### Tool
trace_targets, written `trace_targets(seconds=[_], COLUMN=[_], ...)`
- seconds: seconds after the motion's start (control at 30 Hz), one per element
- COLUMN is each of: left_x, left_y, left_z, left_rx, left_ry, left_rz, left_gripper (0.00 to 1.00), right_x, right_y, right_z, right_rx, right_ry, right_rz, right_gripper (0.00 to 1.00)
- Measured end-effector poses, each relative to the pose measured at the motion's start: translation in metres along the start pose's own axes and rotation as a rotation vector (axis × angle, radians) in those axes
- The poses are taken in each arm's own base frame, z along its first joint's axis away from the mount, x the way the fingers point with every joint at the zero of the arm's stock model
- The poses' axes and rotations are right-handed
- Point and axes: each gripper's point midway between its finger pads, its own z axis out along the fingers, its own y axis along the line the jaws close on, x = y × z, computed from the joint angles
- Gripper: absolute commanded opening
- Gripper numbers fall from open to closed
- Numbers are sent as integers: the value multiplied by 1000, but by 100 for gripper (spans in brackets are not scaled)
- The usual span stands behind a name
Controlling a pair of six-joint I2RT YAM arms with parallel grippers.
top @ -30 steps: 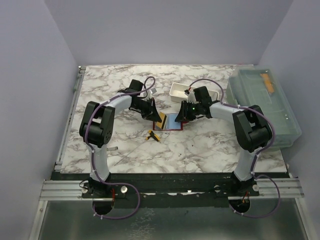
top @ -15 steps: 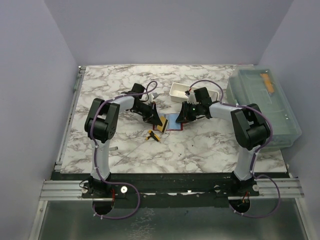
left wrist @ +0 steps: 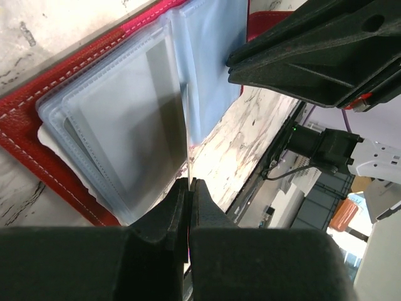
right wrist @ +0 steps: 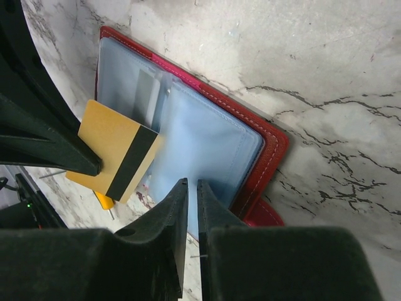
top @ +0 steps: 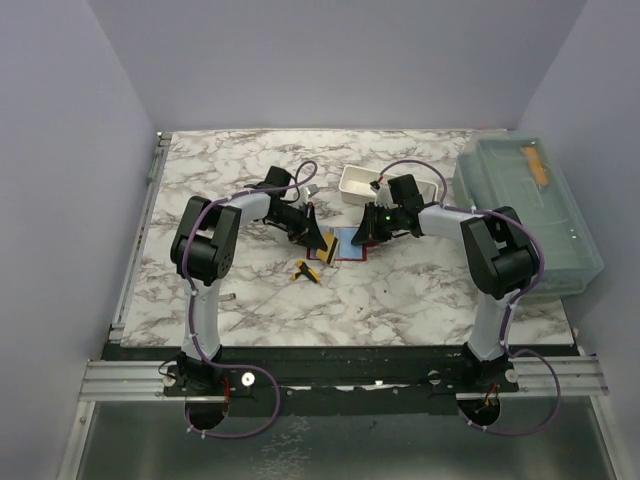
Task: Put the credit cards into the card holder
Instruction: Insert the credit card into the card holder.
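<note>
Small red folding card holder is laid open on white marble-patterned table, blue-grey lining and clear sleeves turned up. A pale card with a grey stripe appears lodged inside one sleeve on the half toward the left arm. Its colour cannot be fixed through the plastic.

Tan-gold plastic credit card with a black stripe is held over that same half of the card holder. Its leading corner is just at the sleeve mouths and the rest overhangs the holder's edge. Whether it has entered a sleeve cannot be told. In the left wrist view the card is seen edge-on as a thin line.

Left gripper is at the left edge of the card holder, with jaws clamped tight on the tan-gold card's trailing edge.

Right gripper is set over the holder's opposite half, at its lining edge. Only a narrow slit is left between the jaws, and whether the lining is pinched cannot be told.

Small yellow-handled tool is lying on the table near the card holder, on the side toward the arm bases.

White rectangular tray is placed beyond the card holder. Its inside is partly hidden by the right arm, so its contents are not made out.

Large clear lidded bin is set well apart to the holder's right, lid on. An orange object is seen through the lid at the bin's far end.
</note>
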Motion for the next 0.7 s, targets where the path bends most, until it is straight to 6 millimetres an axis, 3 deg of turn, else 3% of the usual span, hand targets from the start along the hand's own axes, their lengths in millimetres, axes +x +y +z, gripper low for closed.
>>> trace_targets(seconds=[0.7], left_x=[-2], left_y=[-7], left_z=[5], left_rx=[14], left_ry=[-19], left_rz=[24], left_gripper=[0], right_x=[1], right_y=[-1], right_z=[0], right_rx=[-1], right_ry=[1], right_rz=[1], right_gripper=[8])
